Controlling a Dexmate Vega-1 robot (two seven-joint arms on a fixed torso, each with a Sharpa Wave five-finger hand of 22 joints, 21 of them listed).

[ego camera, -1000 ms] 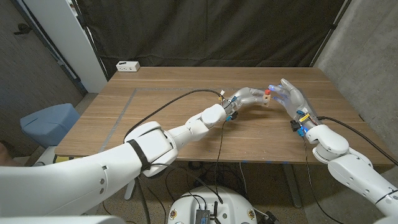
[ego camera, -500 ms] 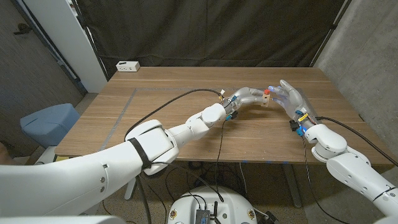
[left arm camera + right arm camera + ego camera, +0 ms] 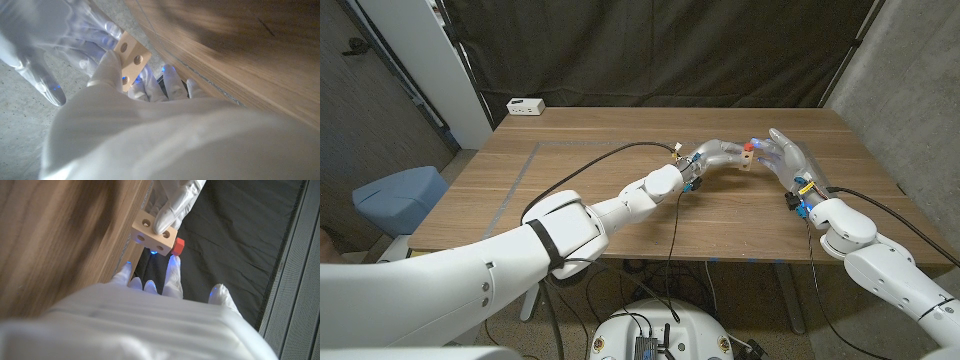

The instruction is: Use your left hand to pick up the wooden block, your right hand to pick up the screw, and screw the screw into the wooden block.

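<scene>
Above the table's right middle, my left hand (image 3: 718,155) grips a small pale wooden block (image 3: 749,162) with round holes. A red-headed screw (image 3: 747,147) sits at the block's top side. My right hand (image 3: 786,156) stands just right of the block with its fingers spread toward it. In the right wrist view a left finger presses the block (image 3: 154,235), and the screw's red head (image 3: 178,244) sticks out of its side, one right fingertip (image 3: 173,265) just under it and the thumb held apart. The left wrist view shows the block (image 3: 131,59) with the spread right hand (image 3: 47,45) behind it.
A white power strip (image 3: 525,105) lies at the table's (image 3: 580,215) back left corner. A black cable (image 3: 620,150) runs over the table to my left wrist. A blue seat (image 3: 395,195) stands left of the table. A concrete wall is on the right.
</scene>
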